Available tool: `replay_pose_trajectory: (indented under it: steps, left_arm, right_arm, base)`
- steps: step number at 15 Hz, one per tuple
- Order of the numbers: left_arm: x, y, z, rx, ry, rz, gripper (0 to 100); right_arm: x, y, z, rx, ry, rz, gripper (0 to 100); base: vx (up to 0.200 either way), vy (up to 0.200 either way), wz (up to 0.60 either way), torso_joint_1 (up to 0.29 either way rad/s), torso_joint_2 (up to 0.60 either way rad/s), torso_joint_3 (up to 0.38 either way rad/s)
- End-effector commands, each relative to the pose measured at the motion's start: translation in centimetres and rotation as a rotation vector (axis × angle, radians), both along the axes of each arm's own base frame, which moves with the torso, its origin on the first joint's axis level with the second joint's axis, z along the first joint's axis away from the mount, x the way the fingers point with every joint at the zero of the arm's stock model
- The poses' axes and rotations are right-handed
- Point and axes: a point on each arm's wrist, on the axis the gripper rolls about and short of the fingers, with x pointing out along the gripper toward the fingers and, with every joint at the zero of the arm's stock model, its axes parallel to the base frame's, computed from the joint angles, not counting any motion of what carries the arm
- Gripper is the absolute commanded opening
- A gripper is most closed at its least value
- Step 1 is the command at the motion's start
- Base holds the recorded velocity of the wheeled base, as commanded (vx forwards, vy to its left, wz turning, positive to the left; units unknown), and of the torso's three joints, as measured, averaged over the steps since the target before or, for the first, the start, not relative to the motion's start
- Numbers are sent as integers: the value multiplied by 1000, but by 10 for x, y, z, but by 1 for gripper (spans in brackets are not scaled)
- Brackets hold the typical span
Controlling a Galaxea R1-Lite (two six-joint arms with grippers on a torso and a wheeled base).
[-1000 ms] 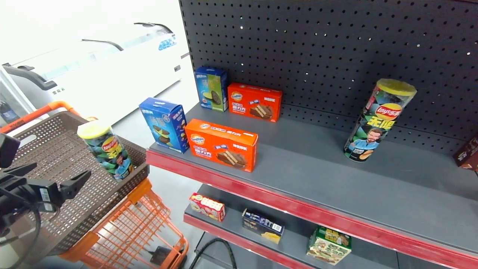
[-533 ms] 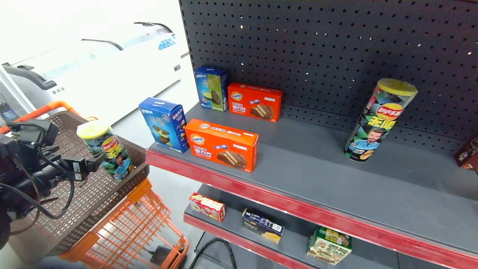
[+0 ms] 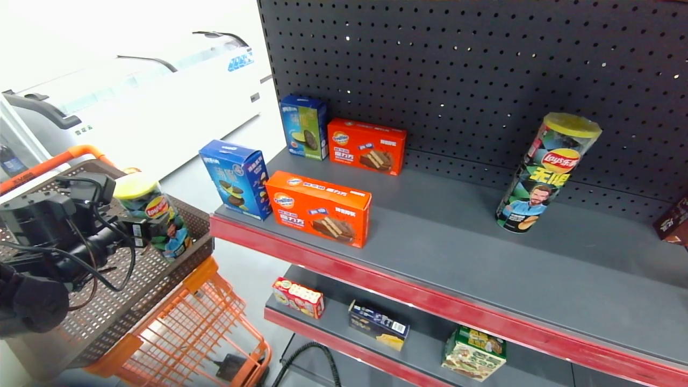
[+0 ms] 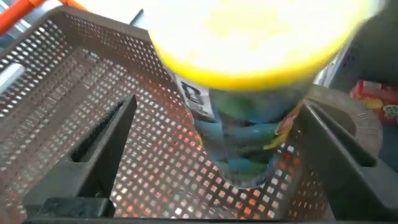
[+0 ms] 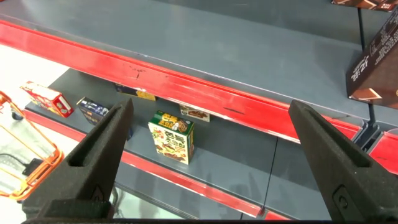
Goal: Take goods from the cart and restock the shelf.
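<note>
A chips can (image 3: 156, 214) with a yellow lid stands upright in the brown perforated basket (image 3: 115, 301) of the orange cart. My left gripper (image 3: 144, 229) is at the can's side, open. In the left wrist view the can (image 4: 249, 130) stands between its two black fingers (image 4: 102, 149), with gaps on both sides. A matching chips can (image 3: 545, 172) stands on the grey shelf (image 3: 457, 252) near the pegboard. In the right wrist view my right gripper (image 5: 214, 165) hangs open and empty in front of the shelf's red edge (image 5: 205, 93).
Two blue boxes (image 3: 236, 177) and two orange boxes (image 3: 320, 207) stand at the shelf's left end. A brown box (image 3: 672, 220) sits at its far right. Lower shelves hold small packs (image 3: 473, 352). A white freezer (image 3: 161, 102) stands behind the cart.
My left arm has come down and moved forward over the basket. Its open fingers now sit on either side of the chips can. Nothing on the shelf has moved.
</note>
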Motion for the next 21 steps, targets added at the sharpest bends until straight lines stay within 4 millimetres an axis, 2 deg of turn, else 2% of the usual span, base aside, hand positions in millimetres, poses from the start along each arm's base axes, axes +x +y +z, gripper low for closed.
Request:
replay_pose_trajectory:
  steps: [1,4,10,11,17,19,21]
  left_arm:
    - [9,1,-17,-25,35,-3,100]
    - [20,3,-28,-60,12,-3,100]
    - [42,4,-32,-52,-31,-17,100]
    - [43,5,-31,-56,-38,-15,0]
    - [47,0,-27,-123,-65,-26,0]
    - [36,-4,0,-114,-122,-31,0]
    - [13,-9,28,-98,-168,-37,0]
  right_arm:
    - [0,0,0,-1,0,1,100]
    - [0,0,0,-1,0,1,100]
    - [0,0,0,-1,0,1,100]
    - [0,0,0,-1,0,1,100]
    - [0,0,0,-1,0,1,100]
    - [0,0,0,-1,0,1,100]
    - [0,0,0,-1,0,1,100]
  base:
    - [0,0,0,0,0,0]
    - [0,0,0,0,0,0]
    - [0,0,0,0,0,0]
    - [0,0,0,0,0,0]
    - [0,0,0,0,0,0]
    - [0,0,0,0,0,0]
    - [0,0,0,0,0,0]
